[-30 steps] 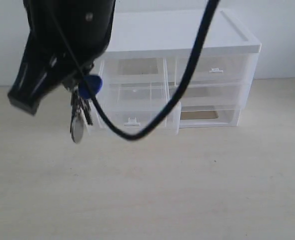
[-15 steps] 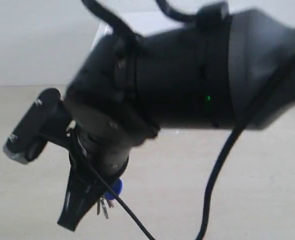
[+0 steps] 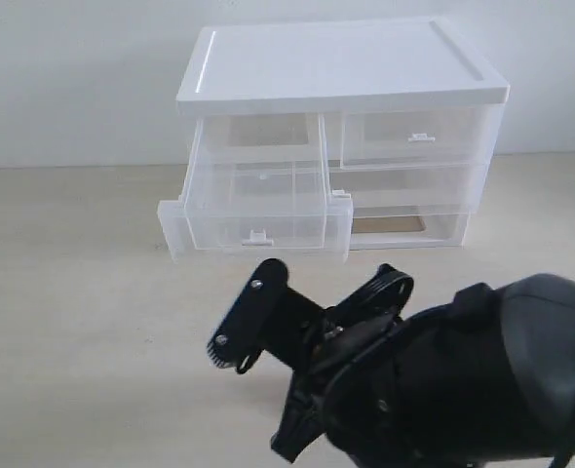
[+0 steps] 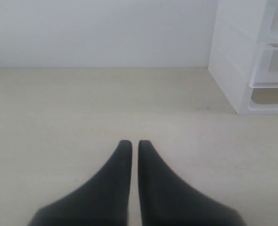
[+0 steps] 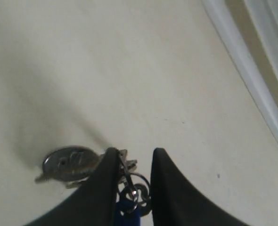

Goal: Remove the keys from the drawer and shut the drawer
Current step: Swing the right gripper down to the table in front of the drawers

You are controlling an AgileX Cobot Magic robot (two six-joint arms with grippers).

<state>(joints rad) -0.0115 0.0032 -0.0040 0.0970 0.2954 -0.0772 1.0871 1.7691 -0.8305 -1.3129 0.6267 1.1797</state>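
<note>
The keys (image 5: 66, 162) hang between my right gripper's (image 5: 134, 153) fingers. It is shut on their ring, and the blue fob (image 5: 127, 212) sits deeper between the fingers. The large silver key lies at or just above the tabletop. In the exterior view the right arm (image 3: 434, 390) is low in front of the drawer unit and hides the keys. The drawer (image 3: 258, 210), upper left, stands pulled out with nothing visible in it. My left gripper (image 4: 134, 143) is shut on nothing, well above the table, off to the unit's side.
The white-topped clear drawer unit (image 3: 346, 68) stands at the back against a white wall, its side also in the left wrist view (image 4: 228, 66). Its upper right drawer (image 3: 419, 132) is pushed in. Beige tabletop (image 3: 73, 322) spreads to the left.
My right arm swung across the exterior view with the keys dangling, then came down in front of the unit. The keys now sit low at the tabletop. The left gripper stays shut.
</note>
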